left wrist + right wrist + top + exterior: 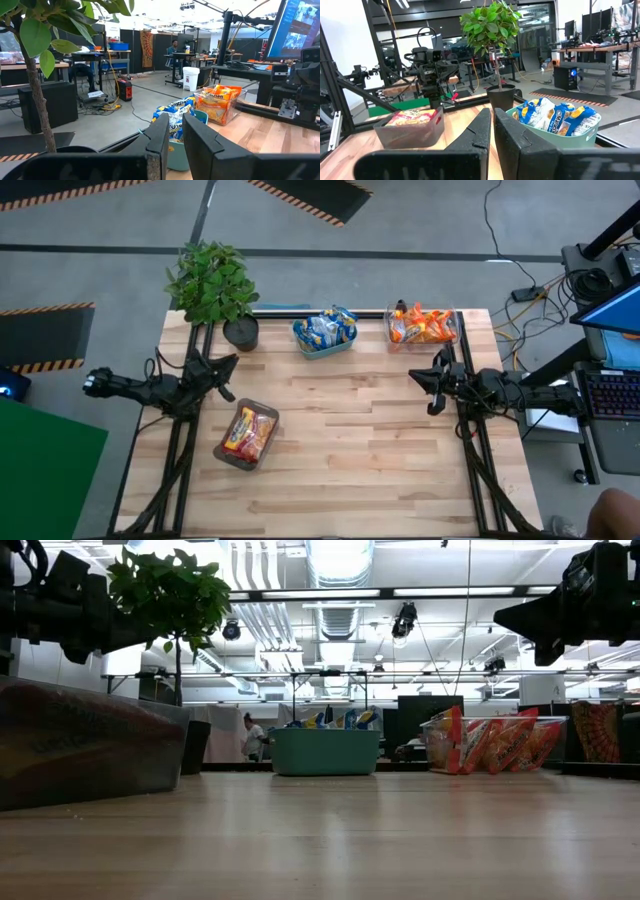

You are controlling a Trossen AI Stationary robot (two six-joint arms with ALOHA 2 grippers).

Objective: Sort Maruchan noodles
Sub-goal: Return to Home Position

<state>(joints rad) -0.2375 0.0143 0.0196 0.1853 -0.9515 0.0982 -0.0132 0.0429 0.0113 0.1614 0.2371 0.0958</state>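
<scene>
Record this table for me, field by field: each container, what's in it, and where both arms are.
Teal tray: blue packets; far edge, middle
Clear bin: orange packets; far edge, right of the tray
Dark bin: red packets; left side, near the left arm
Packets outside containers: none visible
Left claw: empty, raised, beside the plant
Right claw: empty, raised, just in front of the clear bin

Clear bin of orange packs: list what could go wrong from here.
The orange packs stand on edge, leaning, above the clear bin rim; a bump might spill some.
The blue packs are heaped above the teal tray rim; top ones may slide off.
The left end effector is parked close to the plant pot; a swing could clip it.
</scene>
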